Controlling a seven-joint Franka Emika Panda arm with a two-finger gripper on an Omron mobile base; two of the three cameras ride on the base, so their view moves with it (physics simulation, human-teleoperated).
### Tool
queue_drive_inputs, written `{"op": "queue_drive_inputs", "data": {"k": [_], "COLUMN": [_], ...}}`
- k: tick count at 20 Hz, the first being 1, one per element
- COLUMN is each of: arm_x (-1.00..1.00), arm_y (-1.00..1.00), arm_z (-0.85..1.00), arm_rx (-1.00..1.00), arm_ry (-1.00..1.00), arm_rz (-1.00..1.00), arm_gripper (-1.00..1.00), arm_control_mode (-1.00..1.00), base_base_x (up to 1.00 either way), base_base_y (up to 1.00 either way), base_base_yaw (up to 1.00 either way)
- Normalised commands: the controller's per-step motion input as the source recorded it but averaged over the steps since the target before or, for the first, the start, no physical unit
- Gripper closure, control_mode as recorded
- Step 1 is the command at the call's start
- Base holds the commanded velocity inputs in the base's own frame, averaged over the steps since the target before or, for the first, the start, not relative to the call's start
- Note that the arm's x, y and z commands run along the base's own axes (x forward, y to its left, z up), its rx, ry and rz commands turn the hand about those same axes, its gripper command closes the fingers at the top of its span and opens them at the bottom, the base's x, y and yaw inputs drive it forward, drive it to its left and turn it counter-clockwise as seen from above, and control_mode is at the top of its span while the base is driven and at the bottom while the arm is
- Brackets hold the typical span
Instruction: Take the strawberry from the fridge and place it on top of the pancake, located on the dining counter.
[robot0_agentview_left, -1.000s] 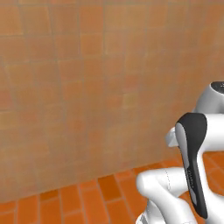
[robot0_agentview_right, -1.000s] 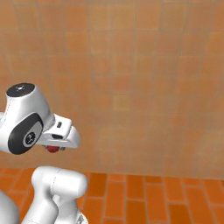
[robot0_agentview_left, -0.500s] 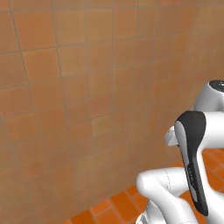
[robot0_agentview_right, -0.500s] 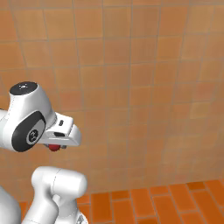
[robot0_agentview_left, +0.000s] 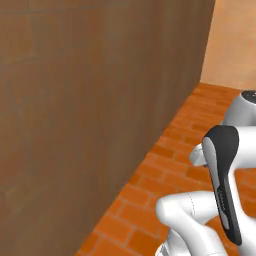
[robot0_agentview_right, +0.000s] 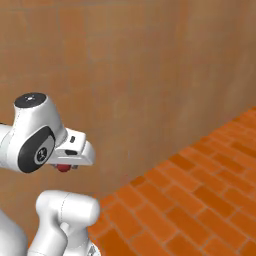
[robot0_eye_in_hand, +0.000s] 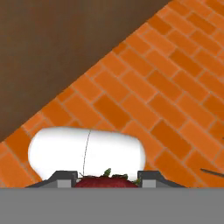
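Between the tool's (robot0_eye_in_hand: 105, 178) two dark tips sits the strawberry (robot0_eye_in_hand: 104, 181), its red top and green leaves showing in the hand view; the tips are closed on it, though how firmly cannot be judged from so little of it. In the right base view the fruit peeks red under the hand. Around it lie an orange brick floor (robot0_agentview_right: 200, 200) and a brown wall (robot0_agentview_left: 75, 100). The carry wants a steady hand held level until the table comes up.

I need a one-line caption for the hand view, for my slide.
Hand view: gripper shut on the strawberry, above an orange brick floor beside a dark brown wall.
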Motion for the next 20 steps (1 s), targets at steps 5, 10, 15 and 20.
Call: {"op": "queue_drive_inputs", "data": {"k": [5,10,15,20], "arm_x": [0.0,0.0,0.0,0.0], "arm_y": [0.0,0.0,0.0,0.0], "arm_z": [0.0,0.0,0.0,0.0], "arm_rx": [0.0,0.0,0.0,0.0], "arm_ry": [0.0,0.0,0.0,0.0], "arm_rz": [0.0,0.0,0.0,0.0], "arm_gripper": [1.0,1.0,1.0,1.0], "arm_control_mode": [1.0,1.0,1.0,1.0], "base_base_x": [0.0,0.3,0.33,0.11], "base_base_y": [-0.22,0.22,0.22,0.0], "base_base_yaw": [-0.94,-0.86,-0.89,-0.95]}}
